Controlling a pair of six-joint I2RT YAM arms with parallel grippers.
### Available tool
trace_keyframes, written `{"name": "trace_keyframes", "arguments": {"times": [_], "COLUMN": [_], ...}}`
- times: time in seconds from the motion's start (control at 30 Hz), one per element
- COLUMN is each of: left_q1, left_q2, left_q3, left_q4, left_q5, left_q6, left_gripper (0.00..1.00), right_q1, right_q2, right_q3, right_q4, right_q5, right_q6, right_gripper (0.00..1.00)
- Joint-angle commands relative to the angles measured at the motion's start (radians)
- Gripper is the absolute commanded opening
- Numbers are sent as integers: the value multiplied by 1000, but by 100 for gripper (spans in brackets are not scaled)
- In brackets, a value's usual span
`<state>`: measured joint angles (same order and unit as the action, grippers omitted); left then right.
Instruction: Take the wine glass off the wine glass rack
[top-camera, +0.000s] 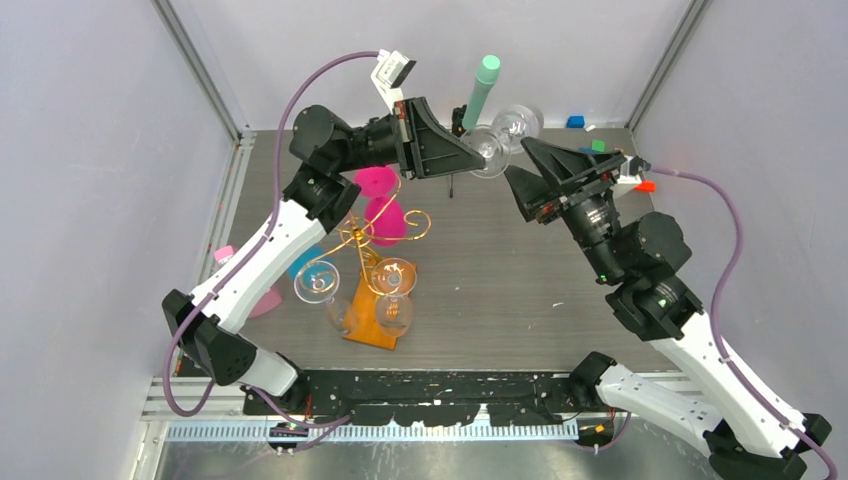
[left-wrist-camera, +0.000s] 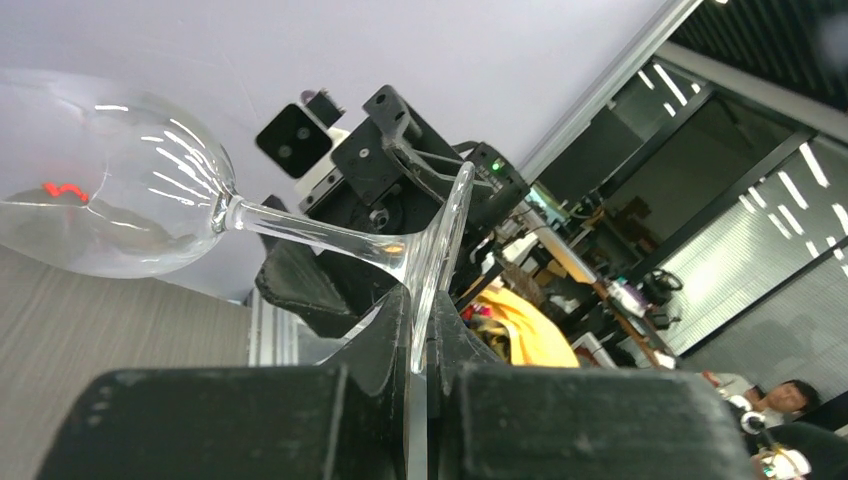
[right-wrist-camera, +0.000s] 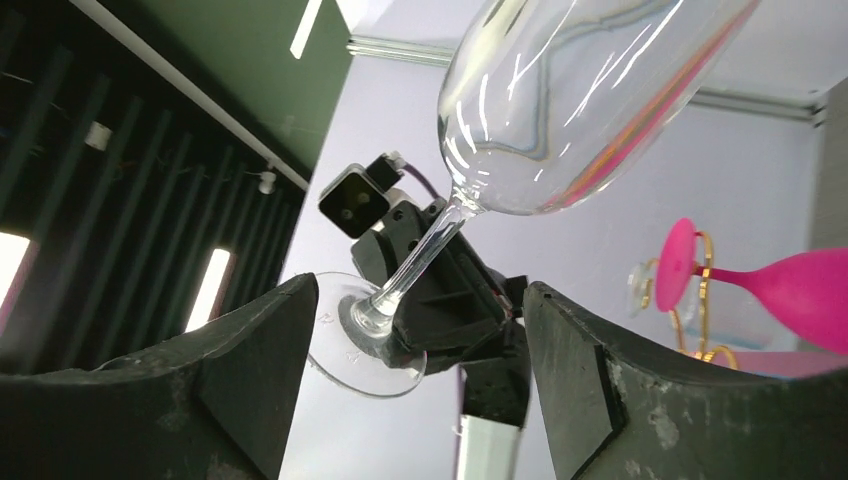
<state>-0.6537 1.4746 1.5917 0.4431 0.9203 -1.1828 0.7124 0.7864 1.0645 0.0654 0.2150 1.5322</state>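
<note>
- My left pincer (top-camera: 468, 158) is clenched on the foot of the wine glass (top-camera: 498, 140), aloft and well apart from the wine glass rack (top-camera: 372, 262).
- My right pincer (right-wrist-camera: 420, 300) is released, facing the stem.
- I judge the lift-off done; next I need a gentle handover to my right pincer.

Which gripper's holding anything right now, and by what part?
Left gripper grips the clear stemmed wine glass by its flat foot disc. Right gripper is open, holding nothing.

Readable text, brands, numbers, signs: none in any view.
Red mark (left-wrist-camera: 62, 189) seen through the wine glass (left-wrist-camera: 130, 200) bowl: blurred squiggle, not legible as letter or number.
Left arm casing (top-camera: 255, 260): no legible marking.
Right arm casing (top-camera: 722, 378): no legible marking.
</note>
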Motion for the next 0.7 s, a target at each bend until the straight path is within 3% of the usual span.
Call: {"name": "trace_keyframes", "arguments": {"times": [0.0,0.13,0.33,0.5,0.67], "left_q1": [-3,-3,-3,-3,-4], "left_q2": [-69,-84,-87,-68,-59], "left_q3": [46,63,63,88,103], "left_q4": [-28,-60,-70,-114,-159], "left_q5": [50,88,148,189,198], "left_q6": [158,202,271,340,387], "left_gripper": [0,0,0,0,0], "right_q1": [5,5,5,6,6], "right_q2": [-51,-38,122,256,253], "right_q3": [70,125,193,222,204], "right_q4": [-133,-222,-103,26,48], "right_q5": [-2,-20,-204,-333,-310], "right_q6": [-210,-257,-37,91,108], "right_gripper": [81,82,76,56,36]}}
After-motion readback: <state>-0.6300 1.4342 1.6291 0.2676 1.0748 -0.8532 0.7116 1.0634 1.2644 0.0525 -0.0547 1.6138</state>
